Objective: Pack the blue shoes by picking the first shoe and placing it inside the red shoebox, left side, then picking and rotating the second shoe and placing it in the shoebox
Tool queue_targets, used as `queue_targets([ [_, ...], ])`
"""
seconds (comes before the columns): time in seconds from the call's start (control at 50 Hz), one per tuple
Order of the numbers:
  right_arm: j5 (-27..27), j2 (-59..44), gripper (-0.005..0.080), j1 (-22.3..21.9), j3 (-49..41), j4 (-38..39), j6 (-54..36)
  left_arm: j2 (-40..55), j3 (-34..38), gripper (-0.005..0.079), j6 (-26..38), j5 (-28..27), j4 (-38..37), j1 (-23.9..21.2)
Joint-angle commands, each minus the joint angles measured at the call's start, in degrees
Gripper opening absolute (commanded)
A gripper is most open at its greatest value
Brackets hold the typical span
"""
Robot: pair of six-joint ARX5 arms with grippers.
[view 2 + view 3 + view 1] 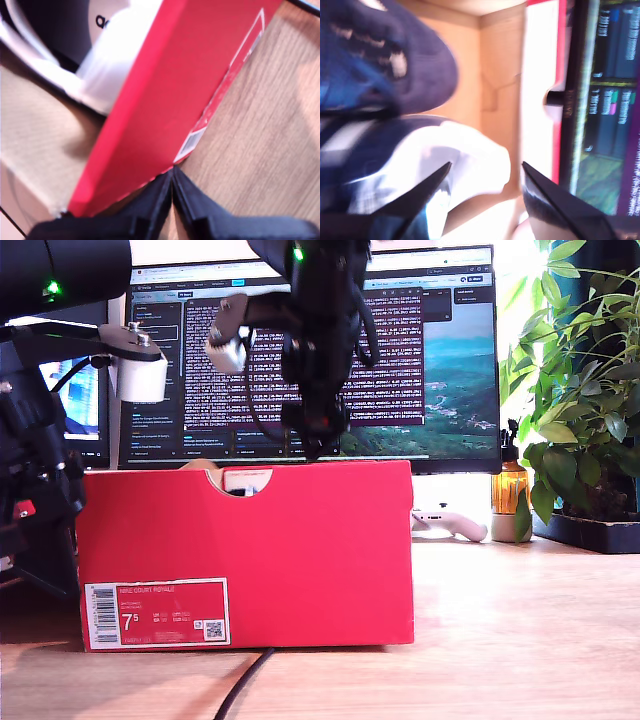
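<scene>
1. Exterior view: red shoebox (250, 550) on worktop (520, 630); white heel just visible in its notch.
2. First wrist view: my first gripper (172, 175) pinched closed, empty, above box wall.
3. Second wrist view: my second gripper (487, 172) spread wide over blue shoes (395, 150) inside. Suede soft, likely light; grasp the stiffer heel collar.

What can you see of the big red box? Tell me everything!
The red shoebox looks like bright cardboard with plain tan insides. It stands upright and open on the wooden table, in front of the monitor. A half-round notch dips into its top edge, and a white barcode label marked 7.5 sits low on its front, toward the exterior view's left. Blue shoes lie inside. A black cable runs up to its base.
</scene>
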State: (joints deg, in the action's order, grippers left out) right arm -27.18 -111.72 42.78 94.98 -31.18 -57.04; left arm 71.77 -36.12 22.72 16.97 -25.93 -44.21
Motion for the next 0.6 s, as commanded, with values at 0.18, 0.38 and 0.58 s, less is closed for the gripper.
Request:
queue_targets([
  [0.18, -1.8, 1.5, 0.0388, 0.0, 9.0, -14.3, 14.7, 0.9, -0.3, -0.0017, -0.4, -0.5, 0.6, -0.2],
  [0.38, -2.0, 3.5, 0.0142, -1.1, 11.8, -24.7, 26.8, 0.9, -0.3, -0.0017, -1.8, -1.6, 0.7, -0.2],
  [0.58, 1.4, 4.0, -0.0009, -3.1, 11.8, -29.1, 35.5, 0.9, -0.4, -0.0017, -2.9, -2.8, 0.1, -0.2],
])
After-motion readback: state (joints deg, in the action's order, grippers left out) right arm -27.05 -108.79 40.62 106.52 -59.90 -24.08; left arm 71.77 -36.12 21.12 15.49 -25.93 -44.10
